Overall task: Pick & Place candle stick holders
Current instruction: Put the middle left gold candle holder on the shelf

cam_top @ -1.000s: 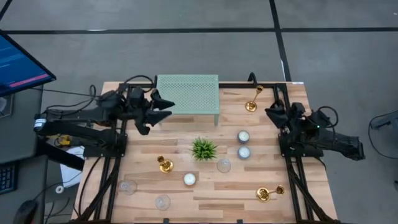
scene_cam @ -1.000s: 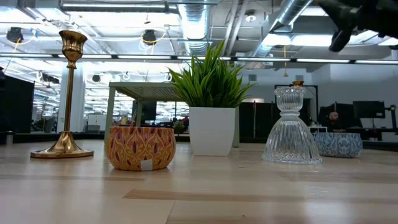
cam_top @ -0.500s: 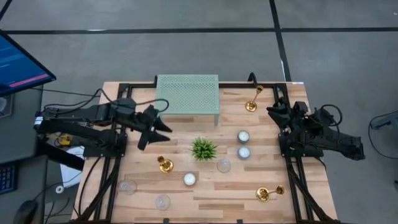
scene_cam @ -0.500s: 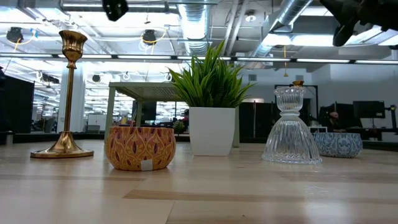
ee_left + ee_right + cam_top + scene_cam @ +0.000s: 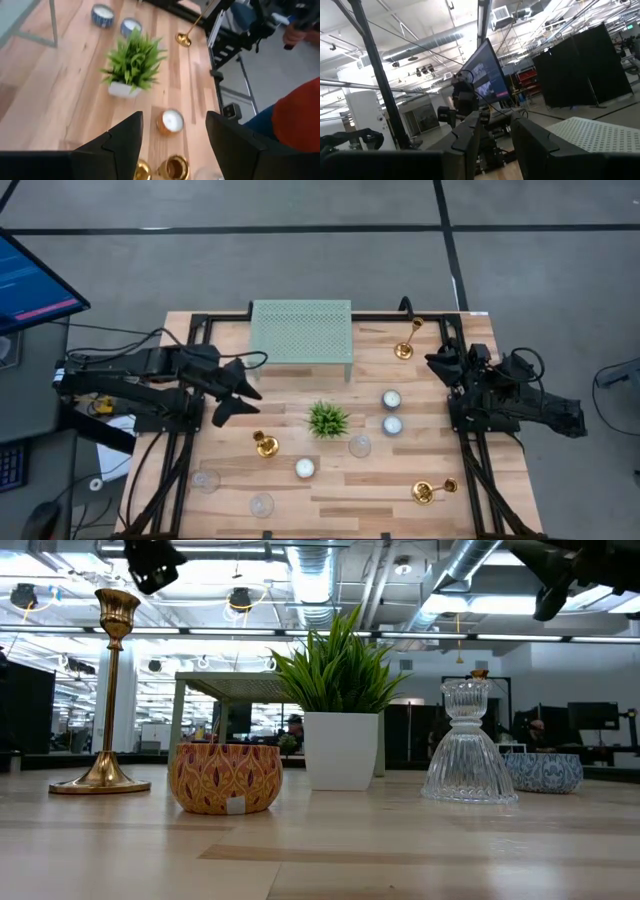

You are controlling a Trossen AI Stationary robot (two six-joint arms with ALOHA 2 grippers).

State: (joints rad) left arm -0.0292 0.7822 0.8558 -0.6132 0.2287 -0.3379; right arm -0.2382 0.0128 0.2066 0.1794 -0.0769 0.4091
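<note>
Two grippers' fingers apart: left gripper (image 5: pixel 232 392) above candle stick holder (image 5: pixel 264 444); no writing legible.

Robotics lab, probably open-plan: exposed ceiling ducts (image 5: pixel 310 580), black partition screens (image 5: pixel 575 70), monitor (image 5: pixel 35 280), rig-mounted wooden table (image 5: pixel 230 470).

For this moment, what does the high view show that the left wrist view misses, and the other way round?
Only the high view shows the green perforated stand, the right gripper waiting at the table's right edge, and the far candlestick beside that stand. Only the left wrist view shows a person's orange sleeve past the table edge. Both show the open left gripper above the near-left candlestick, the potted plant, the tealights and the candlestick standing near the front right.
</note>
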